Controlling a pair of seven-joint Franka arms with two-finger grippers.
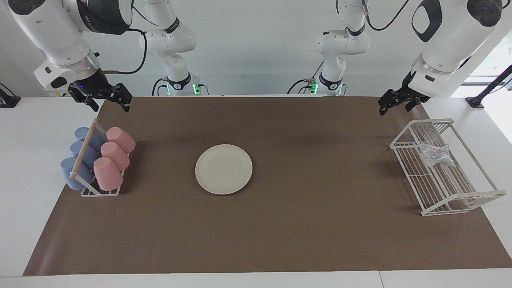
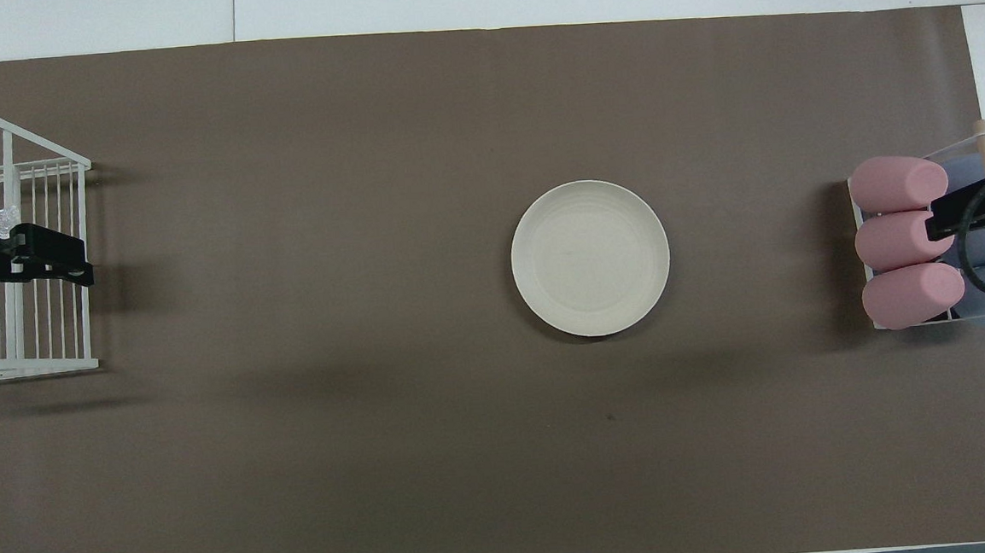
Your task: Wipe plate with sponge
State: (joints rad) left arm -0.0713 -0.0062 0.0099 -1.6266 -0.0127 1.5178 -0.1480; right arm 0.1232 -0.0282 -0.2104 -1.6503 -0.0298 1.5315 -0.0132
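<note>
Nothing is underway on the wiping yet. The plate (image 1: 223, 169) is sitting alone in the middle of the brown mat (image 1: 280, 240), bare and untouched, well apart from both arms. The sponge (image 1: 437, 155) is lying in the white wire rack (image 1: 460, 199) toward the left arm's end of the table, nobody gripping it.

The left gripper (image 1: 396, 103) is hanging up in the air with its jaws spread and empty; from overhead it is showing over the rack, though how high above it is hard to judge. The right gripper (image 1: 105, 98) is also hanging open and empty, over the cup rack (image 1: 100, 193) with its pink cups (image 1: 114, 158) and blue cups (image 1: 80, 158).

So everything is looking left to do: fetching the sponge out of the rack, carrying it over to the plate, then the wipe itself.
</note>
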